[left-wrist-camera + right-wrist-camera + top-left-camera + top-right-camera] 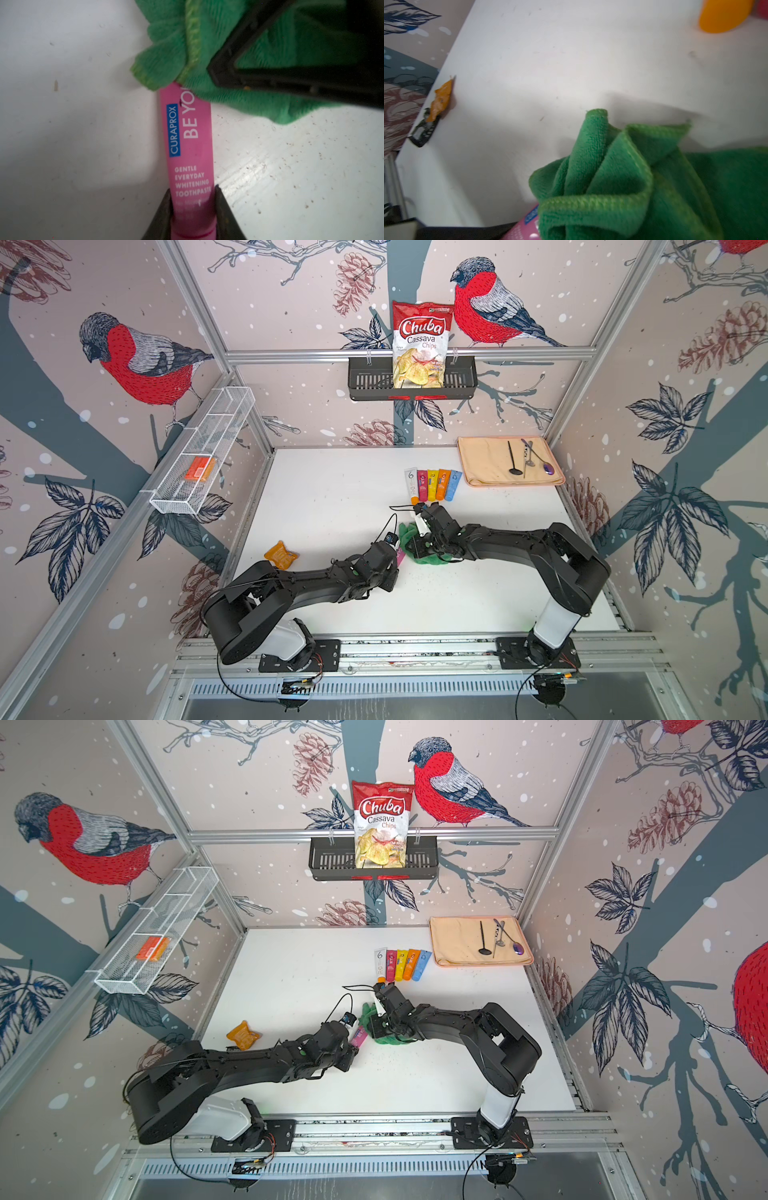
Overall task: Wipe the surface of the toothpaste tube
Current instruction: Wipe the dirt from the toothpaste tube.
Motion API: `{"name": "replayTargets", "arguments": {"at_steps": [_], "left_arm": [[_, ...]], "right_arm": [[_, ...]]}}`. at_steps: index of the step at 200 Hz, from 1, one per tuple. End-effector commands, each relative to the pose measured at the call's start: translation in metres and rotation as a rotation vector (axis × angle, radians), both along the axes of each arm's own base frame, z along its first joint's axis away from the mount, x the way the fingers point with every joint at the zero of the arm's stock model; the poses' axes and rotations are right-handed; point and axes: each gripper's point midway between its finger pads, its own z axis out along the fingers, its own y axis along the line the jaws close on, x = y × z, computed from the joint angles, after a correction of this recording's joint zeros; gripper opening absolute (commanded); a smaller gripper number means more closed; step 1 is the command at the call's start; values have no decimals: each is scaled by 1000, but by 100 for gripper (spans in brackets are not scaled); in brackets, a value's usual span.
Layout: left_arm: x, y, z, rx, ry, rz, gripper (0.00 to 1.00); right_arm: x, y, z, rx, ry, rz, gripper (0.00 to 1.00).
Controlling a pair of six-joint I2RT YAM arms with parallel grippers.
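Note:
The pink toothpaste tube (190, 145) is held a little above the white table, with my left gripper (192, 189) shut on its cap end. In both top views only a short pink stretch (400, 558) (358, 1036) shows past the left wrist. A bunched green cloth (239, 99) (409, 531) lies over the tube's far end and covers it. My right gripper (419, 546) is shut on this cloth, and one of its black fingers (270, 76) presses on top of it. In the right wrist view the cloth (612, 176) hides the jaws, and the tube (529, 226) pokes out below it.
A row of several coloured tubes (432, 485) lies just beyond the grippers. A beige mat (482, 464) with utensils sits at the back right, and an orange packet (281, 554) lies to the left. On the walls hang a black basket (365, 383) with a chips bag and a white wire basket (199, 456).

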Motion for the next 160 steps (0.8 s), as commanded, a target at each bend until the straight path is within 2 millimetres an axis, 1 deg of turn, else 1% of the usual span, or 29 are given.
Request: {"name": "replayTargets", "arguments": {"at_steps": [1, 16, 34, 50, 66, 74, 83, 103, 126, 141, 160], "left_arm": [[-1, 1, -1, 9, 3, -11, 7], [-1, 1, 0, 6, 3, -11, 7], [-2, 1, -1, 5, 2, -13, 7], [-2, 0, 0, 3, 2, -16, 7], [-2, 0, 0, 2, 1, -18, 7], [-2, 0, 1, -2, 0, -19, 7], [-3, 0, 1, -5, -1, -19, 7], [-3, 0, 2, -9, -3, -20, 7], [-3, -1, 2, -7, -2, -23, 7], [-3, -1, 1, -5, 0, -23, 7], [-3, -1, 1, -4, 0, -23, 7]], "right_arm": [[-25, 32, 8, 117, 74, 105, 5], [-29, 35, -1, 116, 96, 112, 5], [-30, 33, -14, 97, 116, 106, 5], [-23, 26, -28, 30, 108, 69, 5], [-6, 8, -47, -95, 84, -4, 6], [8, -8, -56, -187, 54, -64, 6], [23, -25, -61, -262, 26, -127, 6], [48, -48, -55, -281, 5, -209, 6], [68, -70, -43, -327, -33, -268, 6], [77, -83, -36, -341, -46, -294, 6], [75, -93, -27, -315, -50, -301, 6]]}}
